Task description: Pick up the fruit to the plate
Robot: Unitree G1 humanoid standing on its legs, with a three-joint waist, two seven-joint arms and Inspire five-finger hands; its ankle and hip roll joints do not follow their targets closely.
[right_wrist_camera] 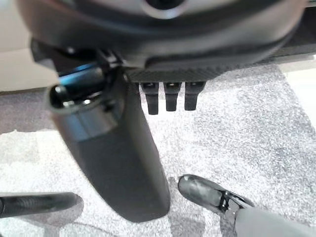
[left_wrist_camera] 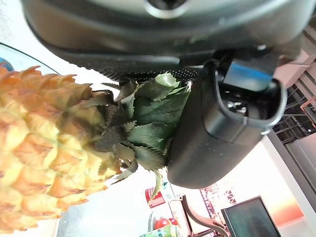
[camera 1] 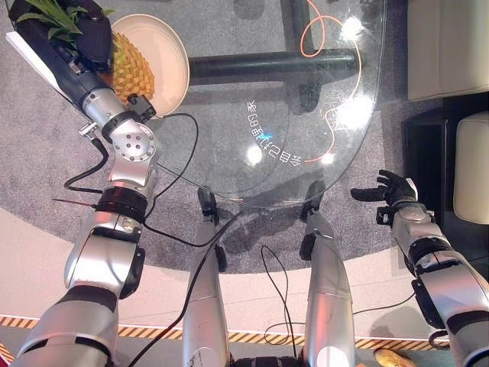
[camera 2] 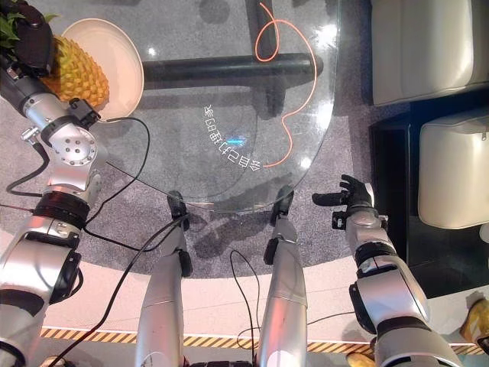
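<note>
Pineapple (camera 1: 131, 70): standing upright on the cream plate (camera 1: 170, 47), leafy crown under my left hand (camera 1: 85, 34).
Left hand: fingers hidden by leaves; grip unclear.
Right hand (camera 2: 351, 194): fingers loosely spread, off the glass table (camera 2: 306, 99).

R hand (right_wrist_camera: 123, 148) relaxed over grey carpet (right_wrist_camera: 247, 128)

Pineapple (camera 1: 131, 70) top partly hidden by left hand (camera 1: 80, 34) (leaves sticking out).
</note>
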